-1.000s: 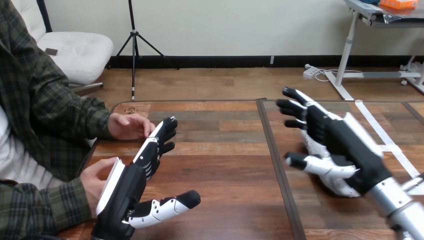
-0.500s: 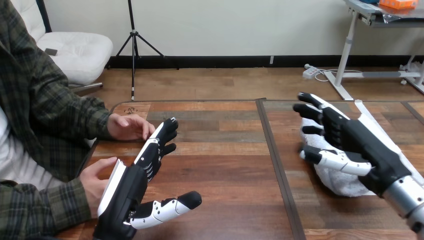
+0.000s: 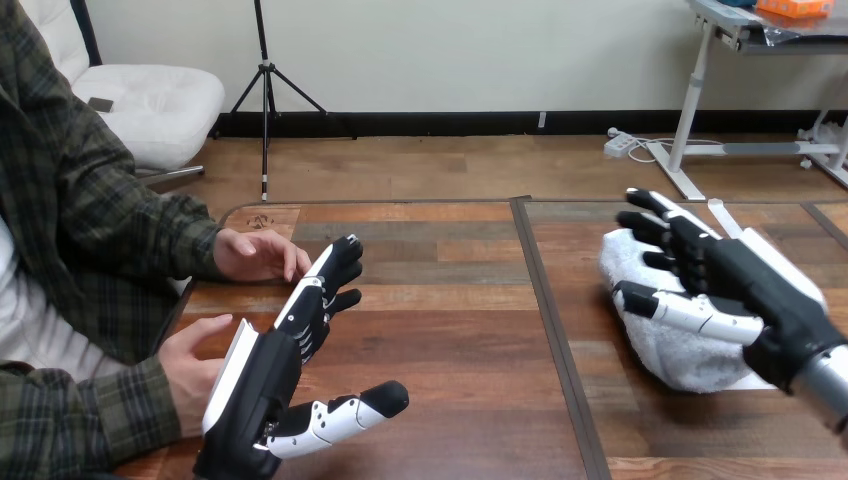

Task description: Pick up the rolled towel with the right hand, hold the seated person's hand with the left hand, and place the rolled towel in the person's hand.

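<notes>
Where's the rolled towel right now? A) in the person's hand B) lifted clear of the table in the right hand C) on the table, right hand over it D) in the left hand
C: the rolled towel lies on the table, with the right hand over it, fingers straight rather than curled round it.

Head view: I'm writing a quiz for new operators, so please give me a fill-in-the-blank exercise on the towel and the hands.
1. The rolled towel lies on the ____ half of the table.
2. The right hand, open, is over the ____.
3. The left hand, fingers straight, holds ____.
4. The person's hands are at the view's ____ side.
Missing words: right; towel; nothing; left.
</notes>
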